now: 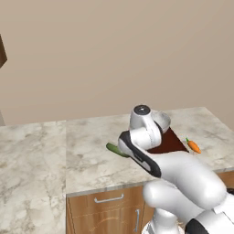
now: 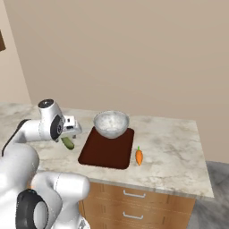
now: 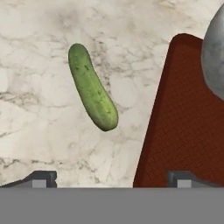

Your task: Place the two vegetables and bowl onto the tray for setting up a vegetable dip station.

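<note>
The marble table (image 2: 170,134) is carrying the dark red-brown tray (image 2: 107,152), and the grey speckled bowl (image 2: 111,124) is sitting on the tray's far edge, perhaps overhanging it slightly. The pincer (image 2: 71,129) is hanging wide open and empty over the cucumber (image 3: 92,87), which is lying on the table just beside the tray's left edge. The carrot (image 2: 139,156) is lying on the table just right of the tray.

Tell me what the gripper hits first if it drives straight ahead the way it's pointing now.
Probably the bare marble counter: the open gripper looks straight down at it, with the cucumber just off centre and the tray edge to one side. Depth is unclear, so a finger might clip the tray.
</note>
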Tool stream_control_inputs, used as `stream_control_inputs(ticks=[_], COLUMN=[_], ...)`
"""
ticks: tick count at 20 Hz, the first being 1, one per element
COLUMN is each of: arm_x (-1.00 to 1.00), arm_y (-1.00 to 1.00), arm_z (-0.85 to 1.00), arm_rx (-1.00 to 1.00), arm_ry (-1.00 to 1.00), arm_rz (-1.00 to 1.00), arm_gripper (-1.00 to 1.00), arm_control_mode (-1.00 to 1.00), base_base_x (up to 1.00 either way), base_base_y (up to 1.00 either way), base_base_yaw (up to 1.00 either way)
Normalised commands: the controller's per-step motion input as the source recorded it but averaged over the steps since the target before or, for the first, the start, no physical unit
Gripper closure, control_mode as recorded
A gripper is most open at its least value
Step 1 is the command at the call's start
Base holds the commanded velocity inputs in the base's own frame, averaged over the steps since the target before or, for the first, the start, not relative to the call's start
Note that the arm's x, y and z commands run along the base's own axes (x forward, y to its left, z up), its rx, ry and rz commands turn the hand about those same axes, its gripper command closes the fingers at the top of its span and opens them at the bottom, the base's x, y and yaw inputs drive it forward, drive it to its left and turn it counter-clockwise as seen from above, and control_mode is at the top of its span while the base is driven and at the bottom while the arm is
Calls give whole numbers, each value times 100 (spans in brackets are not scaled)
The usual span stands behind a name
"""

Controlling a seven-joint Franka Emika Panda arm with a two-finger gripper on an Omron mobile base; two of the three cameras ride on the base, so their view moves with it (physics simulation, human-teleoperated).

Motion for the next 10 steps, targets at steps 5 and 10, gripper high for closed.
stream_control_inputs(ticks=[5,10], arm_x=[30,24], arm_y=[2,0], arm_z=[-18,-22], arm_rx=[1,3], arm_ry=[11,14], arm_rz=[0,0], arm_gripper=[-100,-100], arm_control_mode=[-100,-100], base_base_x=[0,0], base_base_y=[0,0], base_base_yaw=[0,0])
